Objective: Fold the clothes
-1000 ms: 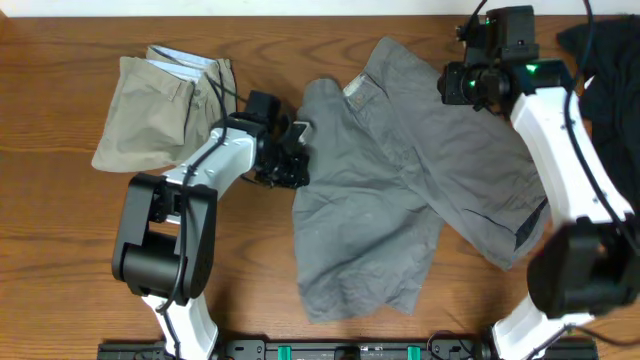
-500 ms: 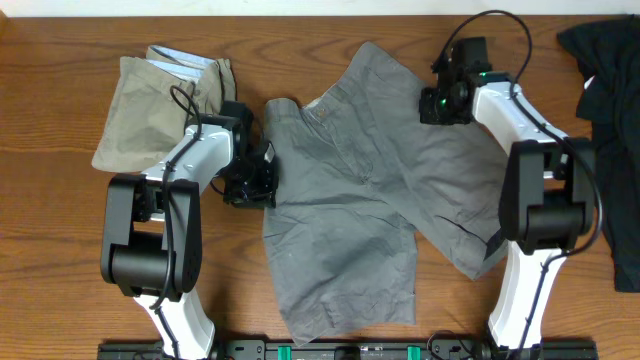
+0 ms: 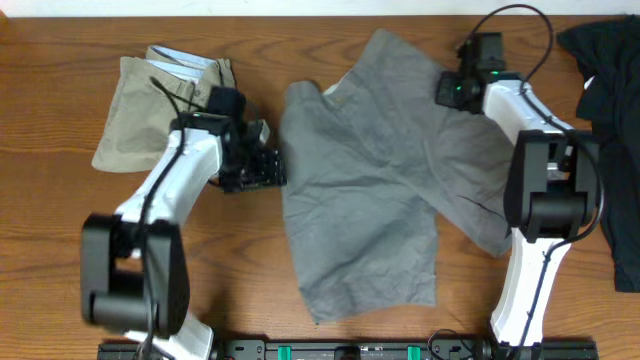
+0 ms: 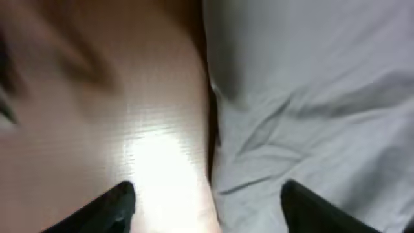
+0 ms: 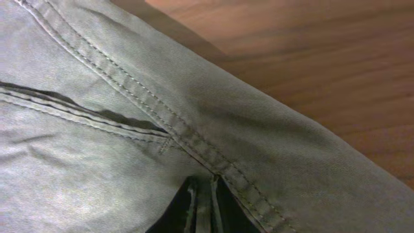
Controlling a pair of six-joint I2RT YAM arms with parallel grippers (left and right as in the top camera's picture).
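Note:
The grey shorts [image 3: 370, 190] lie spread and rumpled across the middle of the table. My left gripper [image 3: 268, 168] hovers at their left edge. In the left wrist view its gripper [image 4: 207, 210] is open, its dark fingertips [image 4: 113, 207] wide apart. The cloth edge [image 4: 291, 116] lies loose below them, half over bare wood. My right gripper [image 3: 448, 92] is at the shorts' upper right. Up close it [image 5: 204, 207] is shut on a fold of the grey cloth beside a stitched seam [image 5: 162, 123].
Folded khaki shorts [image 3: 160, 100] lie at the back left, just behind the left arm. A black garment [image 3: 605, 60] is heaped at the right edge beside the right arm. The wooden tabletop [image 3: 230, 270] shows in front of the left arm.
My left gripper has opened and let go of the shorts' left edge. The shorts have slid right and back with my right gripper, which stays shut on them.

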